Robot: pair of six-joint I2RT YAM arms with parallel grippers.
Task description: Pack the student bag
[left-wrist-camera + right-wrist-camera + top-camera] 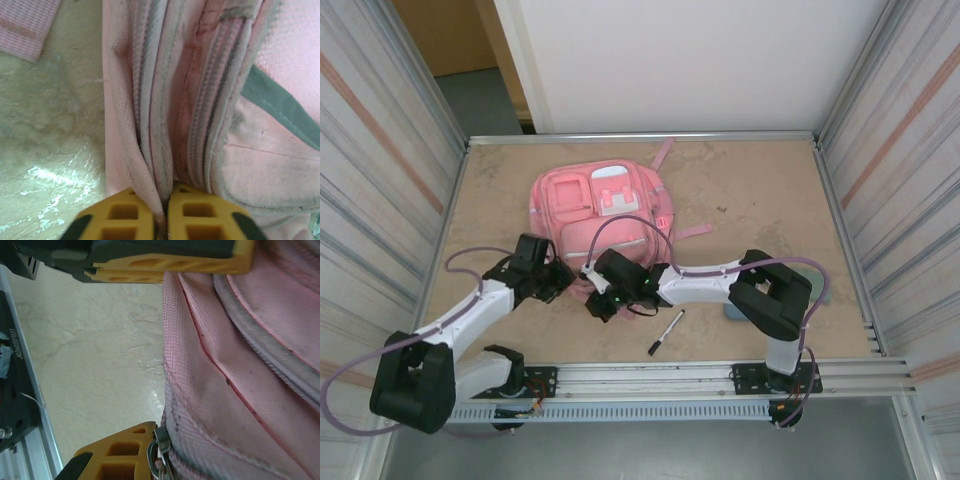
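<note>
Pink bag (605, 205): soft, light, floppy, likely to bunch. Pinched together on fabric fold (146, 170): left gripper (166, 200). Clamped on zip pull (159, 456): right gripper (602, 298). 2 good holds: fold, pull

Pink student bag (605, 215) with grey trim; yellow fingers (120, 216); tan table (750, 200).

Robot lab enclosure, corrugated walls (370, 130), aluminium rail (720, 373)
</note>
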